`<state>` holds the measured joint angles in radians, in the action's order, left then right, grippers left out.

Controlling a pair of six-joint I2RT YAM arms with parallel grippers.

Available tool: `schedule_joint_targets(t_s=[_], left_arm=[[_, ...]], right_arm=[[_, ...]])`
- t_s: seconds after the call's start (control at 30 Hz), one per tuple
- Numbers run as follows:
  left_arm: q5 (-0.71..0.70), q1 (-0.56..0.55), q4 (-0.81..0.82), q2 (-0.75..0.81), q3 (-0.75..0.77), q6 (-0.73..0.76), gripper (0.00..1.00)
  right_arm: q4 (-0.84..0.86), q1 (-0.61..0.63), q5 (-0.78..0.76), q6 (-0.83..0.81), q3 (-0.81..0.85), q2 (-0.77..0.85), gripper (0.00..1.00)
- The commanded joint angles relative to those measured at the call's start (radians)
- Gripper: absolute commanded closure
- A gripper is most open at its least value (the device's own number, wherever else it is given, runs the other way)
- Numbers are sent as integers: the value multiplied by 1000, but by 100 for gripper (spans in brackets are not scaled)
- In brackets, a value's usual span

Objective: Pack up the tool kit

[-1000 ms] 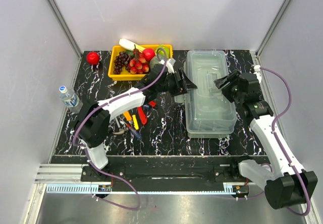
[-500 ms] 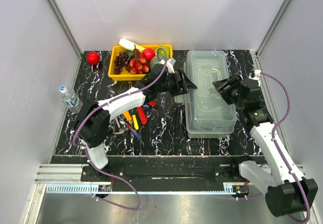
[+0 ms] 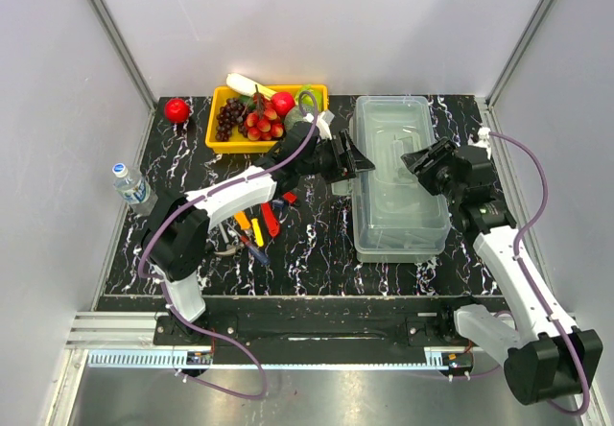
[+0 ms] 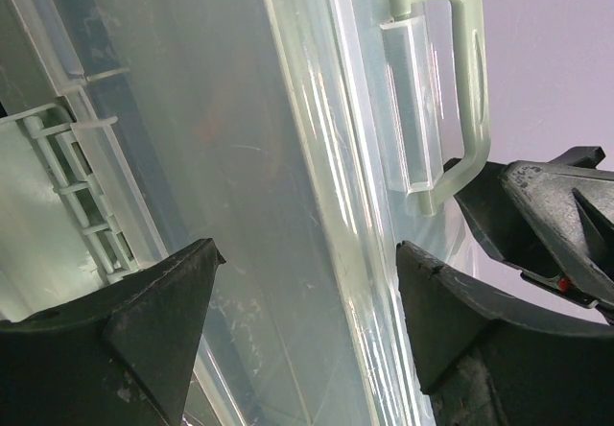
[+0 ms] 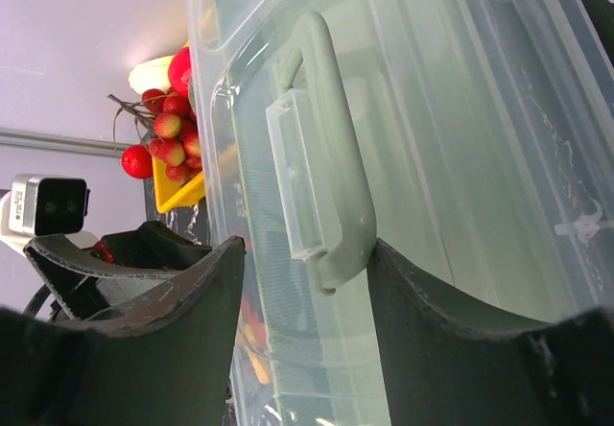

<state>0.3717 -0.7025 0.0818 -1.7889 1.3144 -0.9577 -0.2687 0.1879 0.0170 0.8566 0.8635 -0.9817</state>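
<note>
The translucent grey-green toolbox (image 3: 398, 205) lies right of centre with its clear lid down and its handle (image 3: 403, 148) standing up on top. My left gripper (image 3: 359, 161) is open at the box's left long edge; the lid rim (image 4: 317, 186) runs between its fingers. My right gripper (image 3: 416, 161) is open over the lid, and the end of the handle (image 5: 331, 157) lies between its fingers, close to the right one. Red-, yellow- and orange-handled hand tools (image 3: 259, 223) lie loose on the table left of the box.
A yellow tray of fruit (image 3: 264, 114) stands at the back, left of the box, and also shows in the right wrist view (image 5: 168, 157). A red apple (image 3: 177, 109) and a water bottle (image 3: 128, 184) sit at the far left. The left arm reaches across above the loose tools.
My right gripper has moved slightly left over the lid, closer to the handle. The left arm and the toolbox have not moved.
</note>
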Motion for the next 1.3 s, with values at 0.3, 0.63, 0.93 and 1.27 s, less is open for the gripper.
schedule_joint_targets(t_s=[0.3, 0.63, 0.93, 1.27], left_arm=[[53, -2, -2, 26, 29, 30, 21], [-16, 63, -34, 109, -7, 80, 19], [-86, 118, 6, 194, -104, 65, 19], [-177, 121, -80, 189, -112, 48, 28]], right_arm=[[66, 12, -75, -97, 45, -89, 58], [14, 12, -48, -116, 153, -136, 100], [5, 12, 18, -108, 276, -152, 100], [58, 2, 41, -114, 263, -94, 100]])
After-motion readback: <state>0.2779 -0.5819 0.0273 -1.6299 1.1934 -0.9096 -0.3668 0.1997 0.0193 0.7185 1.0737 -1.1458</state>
